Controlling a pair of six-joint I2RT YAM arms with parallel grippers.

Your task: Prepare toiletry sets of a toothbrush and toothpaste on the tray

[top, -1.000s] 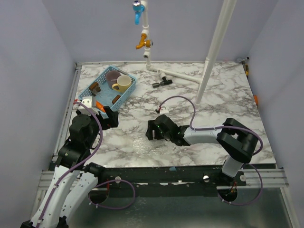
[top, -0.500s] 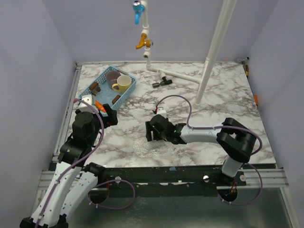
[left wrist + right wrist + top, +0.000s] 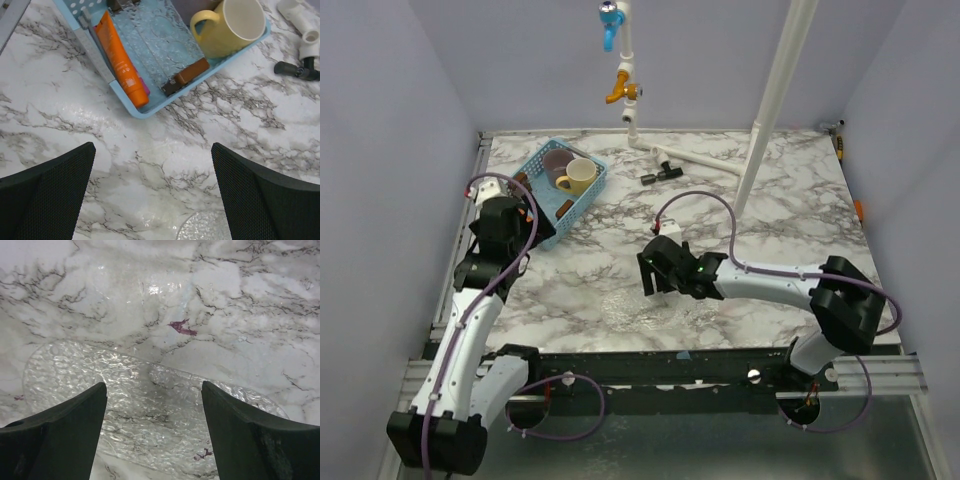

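**Both pairs of jaws open, nothing held**

Spread wide at the left gripper (image 3: 152, 147), with nothing between the jaws; poised over the marble table (image 3: 60, 120), just short of the near corner of the blue basket (image 3: 154, 104). Inside that basket, along the wall at the left of the wrist view: the toothbrush (image 3: 95, 47), slim and pale, lying flat and side by side with the toothpaste (image 3: 121, 60), an orange tube with its darker end toward the corner. Touching or just apart, hard to tell. Further along in the same basket: a small brown bar (image 3: 187, 77), a clear ribbed piece (image 3: 155, 37) and a yellow mug (image 3: 232, 25), mouth up. Beyond the basket, on the marble: black pipe fittings (image 3: 295, 70) beside white pipe (image 3: 297, 10).

Open as well at the right gripper (image 3: 153, 385), and empty; low over a clear textured tray (image 3: 65, 375) lying flat on the table, near its front edge in the top view. Well apart from the basket, off at the far left. Just past the tray, a small reddish mark (image 3: 182, 328) on the marble.
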